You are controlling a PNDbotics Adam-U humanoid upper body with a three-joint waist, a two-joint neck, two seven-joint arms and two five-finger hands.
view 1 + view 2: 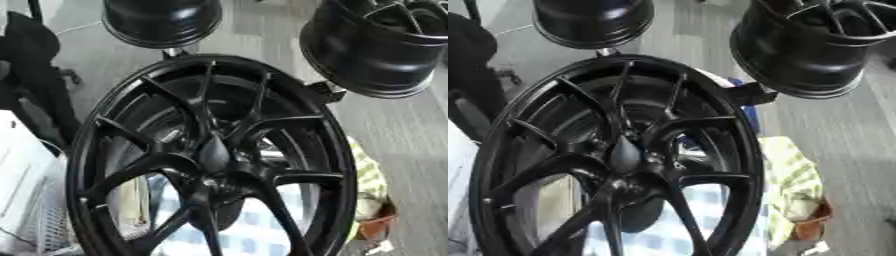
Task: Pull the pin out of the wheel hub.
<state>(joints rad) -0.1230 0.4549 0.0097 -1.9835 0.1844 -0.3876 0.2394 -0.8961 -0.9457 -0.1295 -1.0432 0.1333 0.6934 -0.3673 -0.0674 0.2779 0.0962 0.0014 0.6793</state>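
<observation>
**Filling the View: A Black Wheel, No Hand in Sight**

Lying face up and tilted slightly across the frame, a large black multi-spoke wheel [213, 160] took up most of both eye views. Its thin paired spokes ran from the rim in to a dark central hub [214, 167], where a pointed, cone-like black shape sat at the middle; whether that shape was the pin could not be told, as everything there was the same glossy black.

Two more black wheels hung above it: one at the upper left [162, 21], seen barrel-first, and a second at the upper right [378, 45], showing part of its spokes. A small dark bracket [325, 91] showed just beside the big wheel's upper right rim.

Behind the spokes lay a blue-and-white checked cloth [710, 220], and to the right of the rim a yellow-green striped cloth [791, 182] with a small reddish-brown object [811, 222] near its lower edge. Grey flooring [411, 130] ran off to the right. A dark shape [31, 75] stood at the left edge.

Neither robot hand appeared in either view, so nothing could be said of the fingers.
</observation>
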